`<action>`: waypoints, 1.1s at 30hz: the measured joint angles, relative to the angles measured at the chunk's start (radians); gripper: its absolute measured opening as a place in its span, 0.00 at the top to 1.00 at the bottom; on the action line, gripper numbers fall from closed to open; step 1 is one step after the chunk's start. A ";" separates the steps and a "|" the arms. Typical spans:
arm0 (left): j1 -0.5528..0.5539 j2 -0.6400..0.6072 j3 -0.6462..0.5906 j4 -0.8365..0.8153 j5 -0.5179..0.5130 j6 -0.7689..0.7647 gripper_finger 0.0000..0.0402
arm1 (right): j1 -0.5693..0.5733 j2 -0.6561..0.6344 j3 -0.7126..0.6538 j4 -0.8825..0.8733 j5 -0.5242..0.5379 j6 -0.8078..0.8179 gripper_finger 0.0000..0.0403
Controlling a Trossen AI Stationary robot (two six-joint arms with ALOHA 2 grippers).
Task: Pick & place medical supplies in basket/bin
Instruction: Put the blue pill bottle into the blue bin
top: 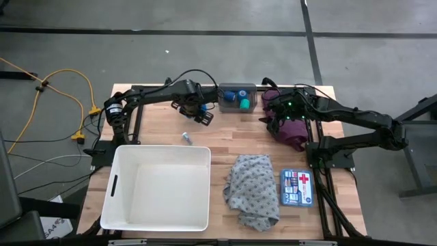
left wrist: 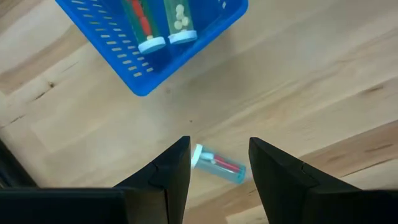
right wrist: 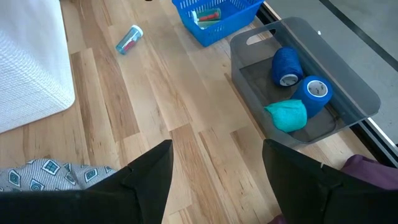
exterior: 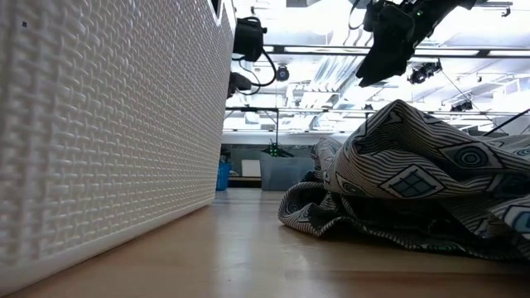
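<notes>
Spread left fingers point(left wrist: 217, 180) over vial point(left wrist: 217, 165) lying crosswise, right fingers point(right wrist: 217, 180) apparently open.

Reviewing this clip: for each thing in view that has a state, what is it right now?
white basket: upright, nothing inside.
vial: lying on its side on the table, not gripped.
left gripper: open, above the vial.
right gripper: open, holding nothing.
grey bin: holds three tape rolls.
blue bin: holds two vials.
grey patterned cloth: crumpled on the table.
</notes>
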 joint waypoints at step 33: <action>0.053 0.012 -0.002 -0.011 0.173 0.014 0.62 | 0.000 0.000 0.000 0.000 0.000 0.000 0.41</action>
